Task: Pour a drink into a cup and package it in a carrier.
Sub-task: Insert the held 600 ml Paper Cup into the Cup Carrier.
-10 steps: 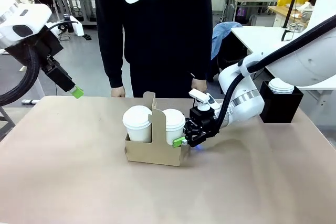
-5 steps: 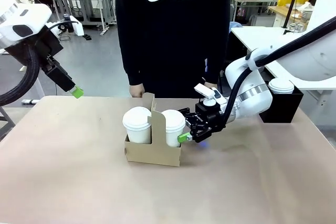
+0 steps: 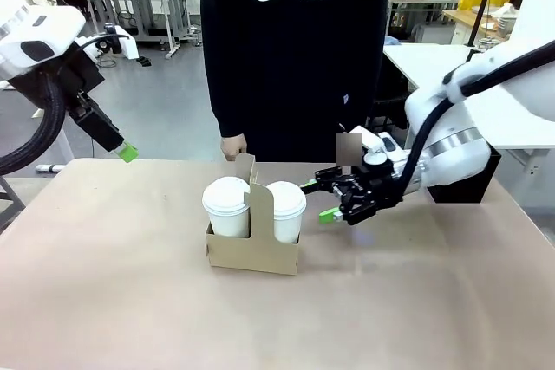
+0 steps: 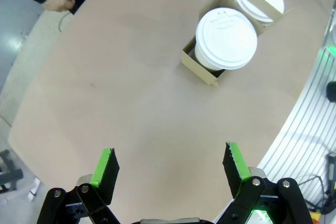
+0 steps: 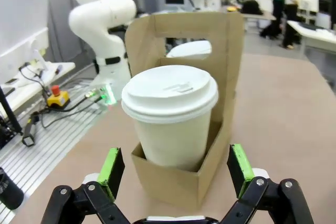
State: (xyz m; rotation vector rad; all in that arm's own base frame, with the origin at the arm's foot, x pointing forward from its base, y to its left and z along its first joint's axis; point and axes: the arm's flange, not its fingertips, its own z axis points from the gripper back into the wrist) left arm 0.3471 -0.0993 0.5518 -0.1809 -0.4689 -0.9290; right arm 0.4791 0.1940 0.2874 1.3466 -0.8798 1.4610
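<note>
Front view: the desk (image 3: 113, 301) is seen with the carrier (image 3: 253, 247) near its middle, a lidded cup (image 3: 227, 205) seated in each slot, the second cup (image 3: 285, 209) at 3 o'clock of the handle tab. A person (image 3: 295, 49) is seen standing at 12 o'clock of the carrier, one hand (image 3: 234, 146) hanging at the far edge. The right pincer (image 3: 323, 200) is seen spread wide and empty, just at 3 o'clock of the second cup and clear of it. The left pincer (image 4: 168, 163) is seen fully spread as well, nothing held, high at 10 o'clock and well apart.

Packaging is judged done. Trouble could be caused by a sideways sweep of the right pincer: the near cup could be clipped, the light carrier shoved or tipped, and a lid popped. A reach by the person into the arm's path could also lead to contact.
</note>
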